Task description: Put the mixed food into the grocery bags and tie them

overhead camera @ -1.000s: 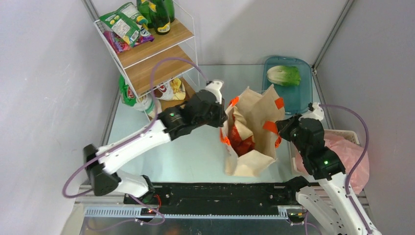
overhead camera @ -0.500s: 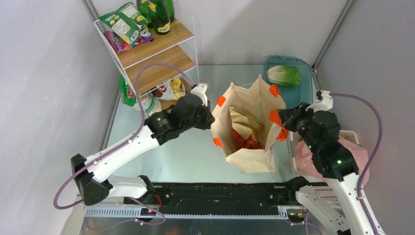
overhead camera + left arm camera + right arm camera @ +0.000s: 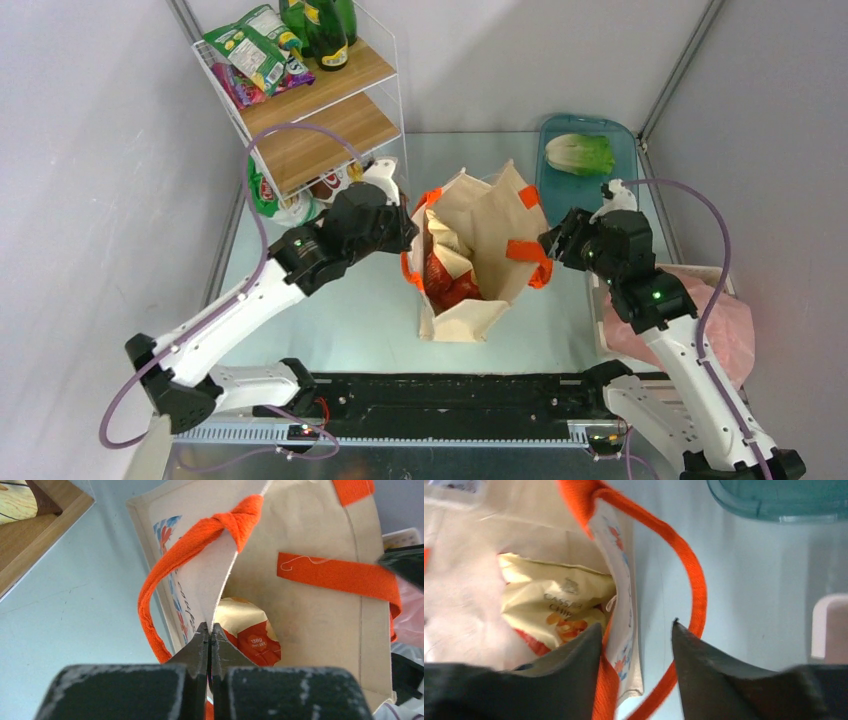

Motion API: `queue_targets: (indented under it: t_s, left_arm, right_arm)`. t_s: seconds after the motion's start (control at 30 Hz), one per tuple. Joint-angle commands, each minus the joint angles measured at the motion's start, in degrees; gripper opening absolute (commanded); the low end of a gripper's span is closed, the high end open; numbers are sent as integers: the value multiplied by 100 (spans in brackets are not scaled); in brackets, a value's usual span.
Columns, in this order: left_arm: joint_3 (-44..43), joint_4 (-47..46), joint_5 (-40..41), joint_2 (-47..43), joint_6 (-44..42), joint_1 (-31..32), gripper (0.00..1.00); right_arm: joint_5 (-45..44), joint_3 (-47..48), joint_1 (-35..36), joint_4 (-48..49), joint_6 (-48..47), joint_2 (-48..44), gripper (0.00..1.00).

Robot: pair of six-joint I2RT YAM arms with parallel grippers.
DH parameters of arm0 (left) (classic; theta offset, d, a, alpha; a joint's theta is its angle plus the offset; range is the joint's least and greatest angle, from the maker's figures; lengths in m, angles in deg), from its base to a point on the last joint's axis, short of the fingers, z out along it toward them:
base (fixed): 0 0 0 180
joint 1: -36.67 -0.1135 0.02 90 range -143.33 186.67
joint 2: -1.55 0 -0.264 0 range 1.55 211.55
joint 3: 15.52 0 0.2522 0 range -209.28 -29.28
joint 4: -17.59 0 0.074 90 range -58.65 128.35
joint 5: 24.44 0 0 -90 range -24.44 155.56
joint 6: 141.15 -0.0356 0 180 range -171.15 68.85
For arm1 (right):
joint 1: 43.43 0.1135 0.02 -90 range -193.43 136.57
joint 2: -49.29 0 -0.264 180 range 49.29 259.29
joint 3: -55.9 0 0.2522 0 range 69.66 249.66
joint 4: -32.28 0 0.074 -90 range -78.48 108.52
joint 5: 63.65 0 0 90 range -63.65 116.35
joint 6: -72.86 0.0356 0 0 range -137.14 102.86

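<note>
The beige tote with orange handles stands open in the middle of the table, a snack packet inside it. My left gripper is shut on the tote's left rim, pinching the cloth at its tips. My right gripper is open at the tote's right side. The rim cloth hangs between its jaws, and the orange handle loops past them. A pale-green lettuce lies on the teal tray. The pink bag sits at the right.
A wire shelf with green bottles and snack packets stands at the back left, with more packets under it. A white basket holds the pink bag, right of the tote. Grey walls close in both sides.
My left arm has pulled the tote leftward across the table by its rim. My right gripper, shut on the tote's right side before, has opened.
</note>
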Motion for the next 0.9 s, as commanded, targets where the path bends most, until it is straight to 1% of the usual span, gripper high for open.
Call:
queue_targets:
  t_s: [0.0,0.07,0.1,0.17,0.27,0.3,0.37,0.4,0.43,0.47,0.5,0.53,0.57,0.6,0.63,0.7,0.87]
  left_arm:
    - [-38,-448,-235,200,-190,-71,0]
    - [-1,-509,-409,345,-242,-69,0]
    - [55,-534,-481,372,-283,-68,0]
    - [150,-612,-537,424,-331,-74,0]
    - [279,-694,-548,387,-353,-73,0]
    - [334,-704,-516,362,-357,-71,0]
    - [434,-707,-447,267,-354,-90,0]
    - [477,-708,-431,179,-348,-120,0]
    - [576,-708,-392,130,-341,-138,0]
    - [636,-708,-356,21,-308,-196,0]
    - [781,-708,-333,-109,-290,-233,0]
    - [954,-708,-291,-176,-242,-310,0]
    - [1044,-708,-278,-325,-223,-356,0]
    - [1241,-708,-262,-403,-184,-446,0]
    - [1328,-712,-259,-545,-154,-490,0]
    - [1578,-713,-260,-739,-131,-609,0]
    - [2028,-742,-409,-954,-97,-877,0]
  right_arm:
    - [568,857,275,86,-803,126,62]
    - [321,1196,626,-103,-1019,209,62]
    - [31,1371,755,-149,-1070,232,62]
    - [-170,1535,1355,-36,-1241,254,61]
    - [-314,1651,1934,281,-1405,412,55]
    - [-401,1739,2190,393,-1401,615,53]
    - [-535,1890,2485,539,-1381,1035,47]
    - [-551,1939,2559,593,-1357,1359,39]
    - [-554,2042,2682,681,-1316,1529,34]
    - [-529,2094,2750,767,-1293,1900,24]
    - [-513,2215,2871,799,-1250,2072,14]
    - [-481,2277,2936,856,-1234,2454,11]
    - [-480,2401,3067,870,-1189,2652,4]
    - [-473,2531,3183,882,-1164,3020,1]
    - [-467,2585,3237,896,-1112,3208,0]
    - [-426,2722,3360,939,-1033,3888,0]
    - [-293,2970,3617,1024,-871,5035,0]
